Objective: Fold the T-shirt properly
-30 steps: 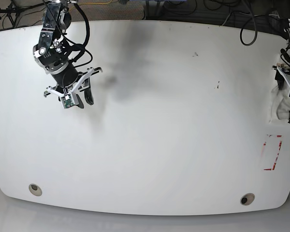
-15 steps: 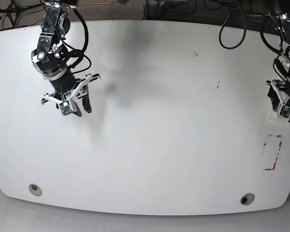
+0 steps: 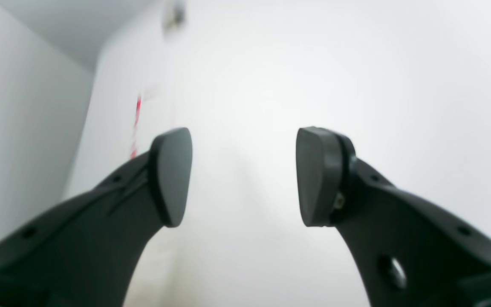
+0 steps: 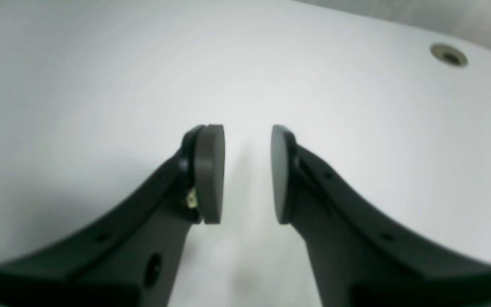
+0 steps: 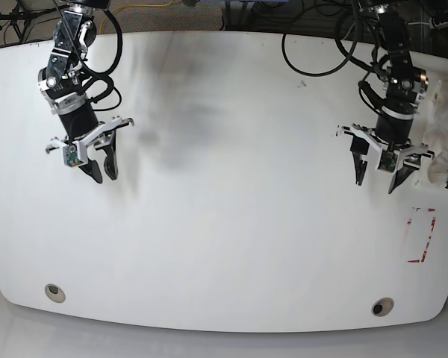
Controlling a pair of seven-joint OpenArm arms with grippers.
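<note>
Left wrist view: one claw, the left claw (image 3: 244, 175), two dark fingers spread wide, nothing between them. Bare white desk (image 3: 356, 76) beyond the tips. Red tape mark (image 3: 135, 128) ahead and left of the left-hand finger; blurred, no writing legible. One grey round spot (image 3: 176, 15) far ahead of the claw, too soft to identify.

Right wrist view: one claw, the right claw (image 4: 247, 174), two fingers with flat pads (image 4: 209, 172) parted by a narrow gap, empty. One round hole (image 4: 449, 55) in the desk, ahead and right of the claw. No labels.

Base view: two arms, two claws. Right claw (image 5: 101, 165) at picture left, fingers a little apart, holding nothing. Left claw (image 5: 379, 173) at picture right, fingers spread, holding nothing. White T-shirt (image 5: 442, 134) bunched at the desk's edge, just outboard of the left claw, not touching it; emblem and tag not discernible. Red tape corner bracket (image 5: 424, 237) below that claw. Two holes near the front edge: one (image 5: 54, 291) below the right claw, one (image 5: 381, 306) below the left. No readable writing anywhere.
</note>
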